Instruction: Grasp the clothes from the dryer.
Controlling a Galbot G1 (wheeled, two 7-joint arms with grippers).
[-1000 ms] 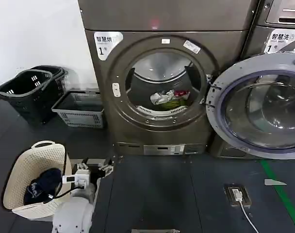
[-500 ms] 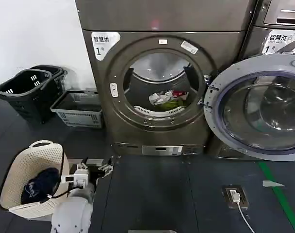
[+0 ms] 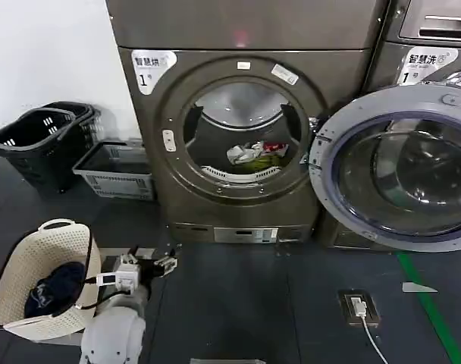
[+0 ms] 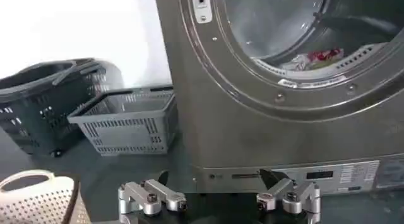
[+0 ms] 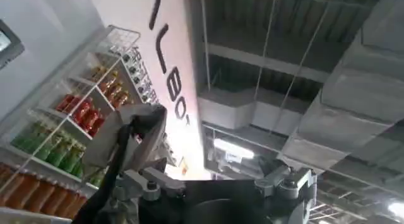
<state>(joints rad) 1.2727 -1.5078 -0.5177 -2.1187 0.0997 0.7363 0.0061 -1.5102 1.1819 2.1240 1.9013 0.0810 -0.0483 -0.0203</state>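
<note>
One small heap of clothes [image 3: 252, 154] is seen lying low in the steel drum of the dryer [image 3: 238, 45], whose round door [image 3: 401, 171] is swung wide at 3 o'clock. The left gripper [image 3: 156, 265] is held low over the dark floor at 7 o'clock, its jaws spread and holding nothing. A cream basket [image 3: 18, 267] with a dark garment [image 3: 52, 287] is placed beside it. The right gripper [image 5: 218, 181] is pointed up at a ceiling, jaws apart.

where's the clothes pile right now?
In the head view, the clothes lie on the drum floor inside the open dryer, just behind the porthole's lower rim, upper centre of frame.
</note>
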